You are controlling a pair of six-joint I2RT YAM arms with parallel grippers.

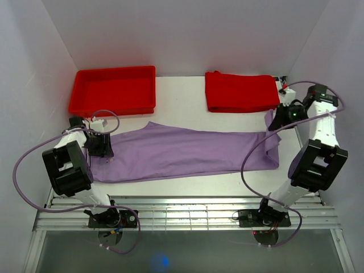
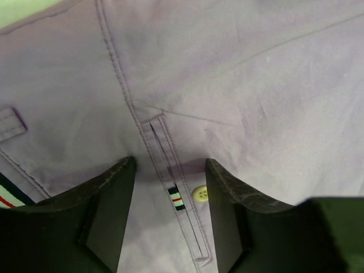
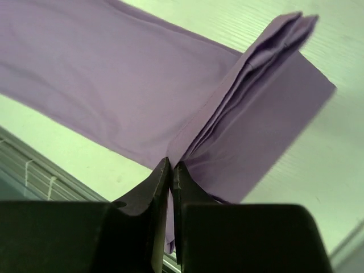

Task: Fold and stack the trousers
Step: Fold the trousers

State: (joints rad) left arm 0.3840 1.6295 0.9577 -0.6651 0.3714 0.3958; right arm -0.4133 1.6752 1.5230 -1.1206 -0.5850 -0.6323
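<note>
The lilac trousers [image 1: 182,152] lie flat across the table, waist at the left, leg ends at the right. My left gripper [image 1: 98,143] is open and pressed down on the waist part, its fingers either side of a welt pocket with a small button [image 2: 199,193]. My right gripper [image 1: 277,121] is shut on the leg-end fabric [image 3: 239,108] and holds it lifted above the table, so the cloth hangs in folds beneath it. The raised end drapes back over the leg [image 1: 272,151].
A red plastic tray [image 1: 114,90] stands at the back left. A folded red garment [image 1: 242,92] lies at the back right. White walls close in on the left, right and back. A metal grille [image 1: 187,213] runs along the near edge.
</note>
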